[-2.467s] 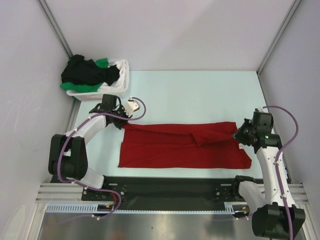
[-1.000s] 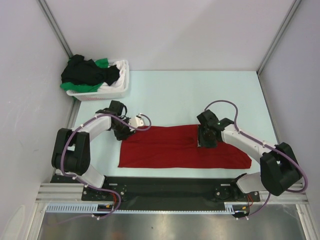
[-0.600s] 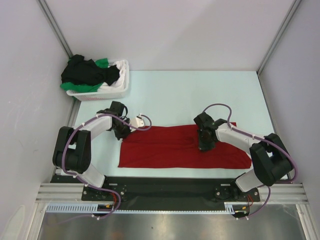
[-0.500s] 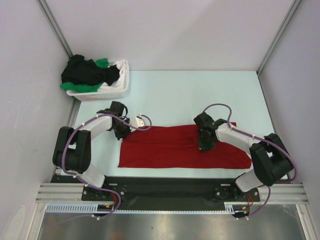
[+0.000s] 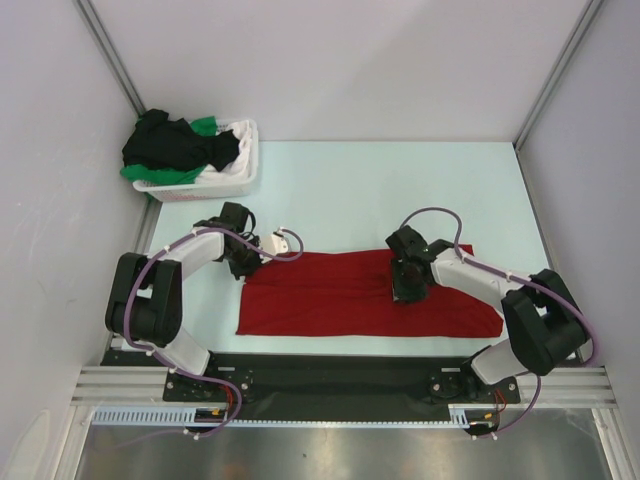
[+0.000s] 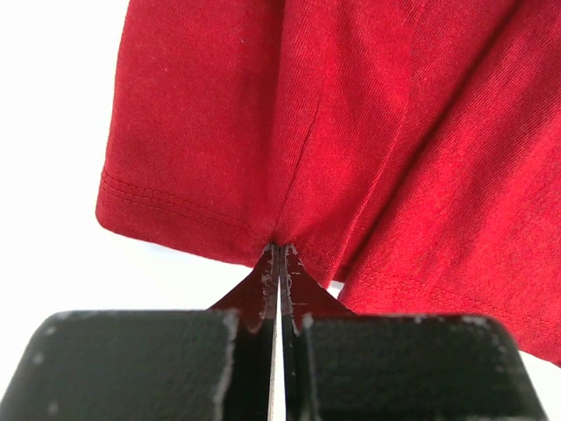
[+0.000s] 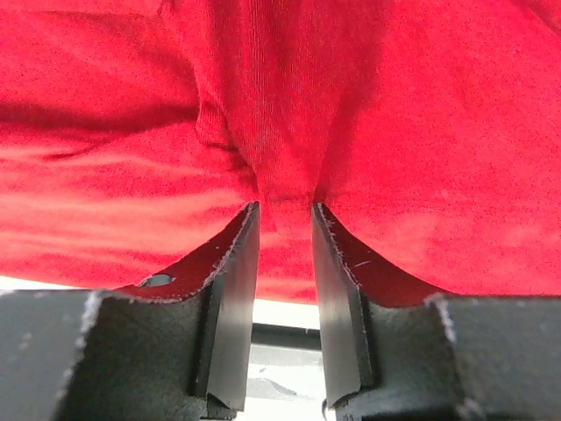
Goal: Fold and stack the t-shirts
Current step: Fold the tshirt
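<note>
A red t-shirt (image 5: 330,300) lies spread in a long rectangle near the table's front edge. My left gripper (image 5: 243,262) is at its far left corner, jaws shut on the hem (image 6: 279,250). My right gripper (image 5: 408,282) is over the shirt's middle right. Its jaws stand narrowly apart with a puckered fold of red cloth (image 7: 285,197) lying loose between the tips. Black t-shirts (image 5: 165,145) and a green one (image 5: 205,127) are heaped in the basket.
The white laundry basket (image 5: 245,170) stands at the table's far left corner. Grey walls close in the left, back and right. A black rail (image 5: 330,365) runs along the near edge, just beyond the shirt's front hem.
My right gripper carried the shirt's right sleeve leftward, over the body to the middle right, and has stayed there. My left gripper moved down onto the far left corner and holds it.
</note>
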Tool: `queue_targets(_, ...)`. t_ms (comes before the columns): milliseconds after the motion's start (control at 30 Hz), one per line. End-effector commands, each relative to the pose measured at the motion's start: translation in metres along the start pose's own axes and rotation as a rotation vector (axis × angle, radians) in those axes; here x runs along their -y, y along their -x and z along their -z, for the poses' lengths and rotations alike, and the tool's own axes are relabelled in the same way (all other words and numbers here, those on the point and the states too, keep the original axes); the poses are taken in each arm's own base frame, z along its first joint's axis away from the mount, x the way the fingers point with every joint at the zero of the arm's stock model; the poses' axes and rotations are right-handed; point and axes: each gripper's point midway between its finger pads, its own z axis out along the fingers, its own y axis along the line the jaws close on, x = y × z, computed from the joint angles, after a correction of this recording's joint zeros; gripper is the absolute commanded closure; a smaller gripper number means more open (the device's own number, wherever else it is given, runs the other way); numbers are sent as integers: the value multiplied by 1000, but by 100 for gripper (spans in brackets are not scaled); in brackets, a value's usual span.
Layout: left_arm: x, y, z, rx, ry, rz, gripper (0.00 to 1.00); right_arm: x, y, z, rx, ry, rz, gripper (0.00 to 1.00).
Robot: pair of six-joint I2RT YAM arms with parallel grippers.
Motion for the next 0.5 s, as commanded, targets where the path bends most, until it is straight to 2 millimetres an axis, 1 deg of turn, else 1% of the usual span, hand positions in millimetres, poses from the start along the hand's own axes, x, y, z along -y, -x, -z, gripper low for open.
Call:
queue_targets(0,-10,12,7,31,34,-14,100,-3,3,-11,7,-10,19,65)
queue_targets(100,-9,10,7,27,38,-19,99,2,-1,-17,-5,-42,20,70)
queue_targets(133,-9,10,7,23,41,-21,100,5,-3,-18,-14,-59,21,79)
queue_targets(233,-10,9,8,19,43,-22,100,12,-4,-14,-9,-98,11,92)
queue_targets(300,-11,10,9,21,46,-23,100,13,2,-5,20,-101,1,93)
queue_targets(333,-11,10,9,19,47,-24,100,14,1,-3,19,-105,2,92)
queue_targets(367,-12,10,10,20,48,-25,100,12,4,2,33,-96,1,91)
queue_targets(467,-15,12,10,19,54,-23,100,12,5,8,30,-92,3,89)
